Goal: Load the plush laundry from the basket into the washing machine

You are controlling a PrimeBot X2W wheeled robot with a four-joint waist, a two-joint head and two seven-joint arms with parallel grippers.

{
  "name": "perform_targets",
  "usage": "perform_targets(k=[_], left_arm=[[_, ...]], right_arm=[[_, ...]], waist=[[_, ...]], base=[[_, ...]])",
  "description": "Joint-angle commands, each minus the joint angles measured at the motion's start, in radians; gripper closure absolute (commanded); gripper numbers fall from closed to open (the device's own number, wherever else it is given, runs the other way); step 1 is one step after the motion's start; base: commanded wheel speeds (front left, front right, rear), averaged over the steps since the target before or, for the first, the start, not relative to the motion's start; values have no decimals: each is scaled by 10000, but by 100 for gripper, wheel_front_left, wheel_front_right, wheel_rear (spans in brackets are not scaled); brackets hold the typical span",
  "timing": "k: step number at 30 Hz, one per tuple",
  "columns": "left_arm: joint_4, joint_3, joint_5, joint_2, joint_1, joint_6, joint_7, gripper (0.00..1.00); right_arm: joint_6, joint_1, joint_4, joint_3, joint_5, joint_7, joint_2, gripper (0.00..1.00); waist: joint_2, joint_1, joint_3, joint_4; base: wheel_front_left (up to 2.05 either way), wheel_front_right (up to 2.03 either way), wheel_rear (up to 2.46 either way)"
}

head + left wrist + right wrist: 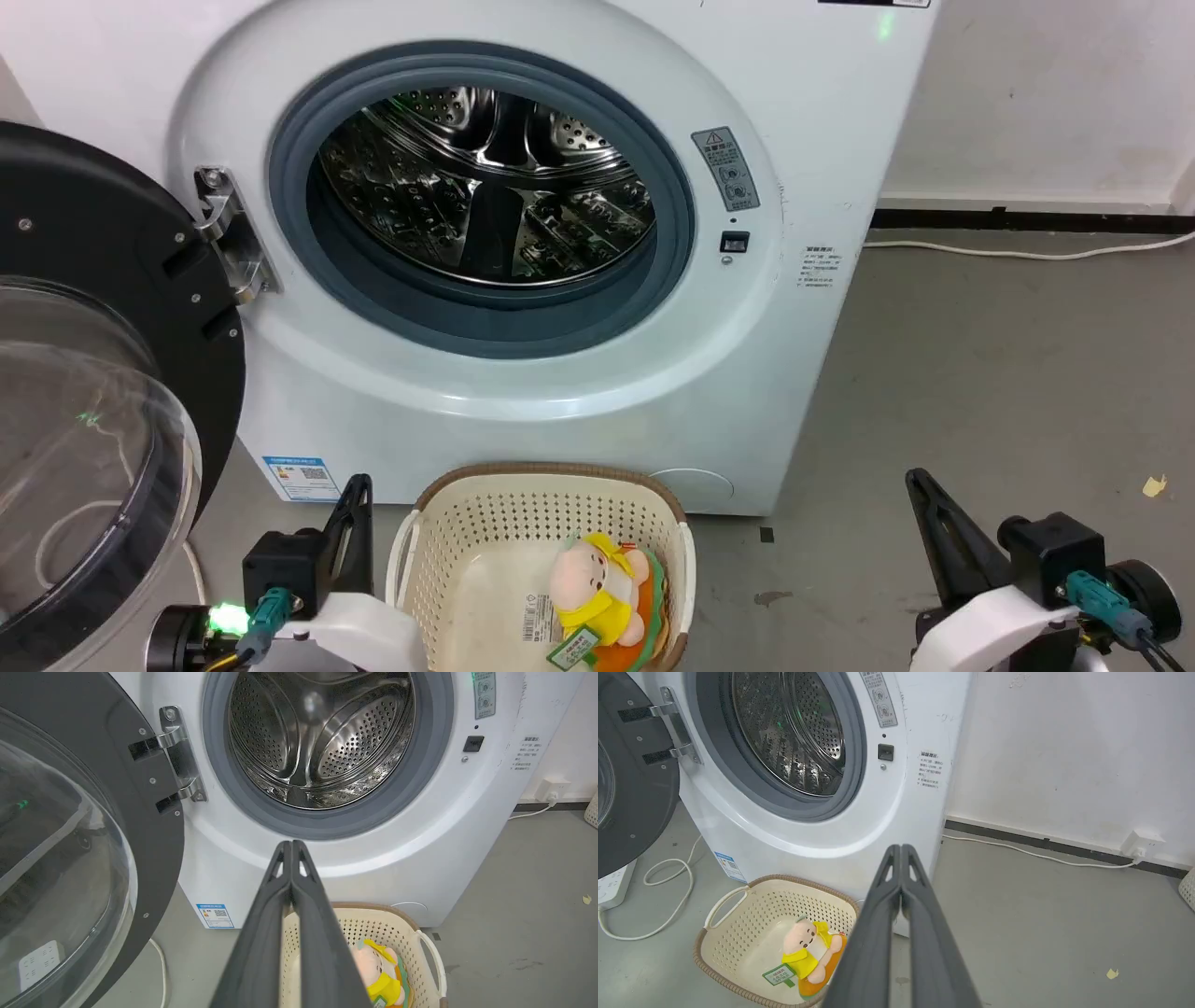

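The plush laundry (605, 588), a pink piglet in yellow on an orange-and-green cushion with a green tag, lies at the right side of the cream basket (485, 523) on the floor before the washing machine (822, 168). The same plush (810, 954) and basket (738, 933) appear low left in the right wrist view, and plush (380, 973) and basket (420, 933) low right in the left wrist view. The round door (84, 392) hangs wide at left, baring the steel drum (485, 187). My left gripper (359, 485) is shut left of the basket. My right gripper (915, 478) is shut, far right.
A white cable (1027, 252) runs along the grey floor by the wall's dark skirting. A looped white cord (658, 886) and a power strip (614, 886) lie left of the machine, under the door. A wall socket (1139, 842) sits at right.
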Motion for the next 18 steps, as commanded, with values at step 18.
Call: perform_targets(k=[18], left_arm=[[-43,22,26,-1,-151,-43,3,100]], right_arm=[[6,-116,-41,-24,-76,12,-2,100]], waist=[[0,0,0,0]], base=[[0,0,0]])
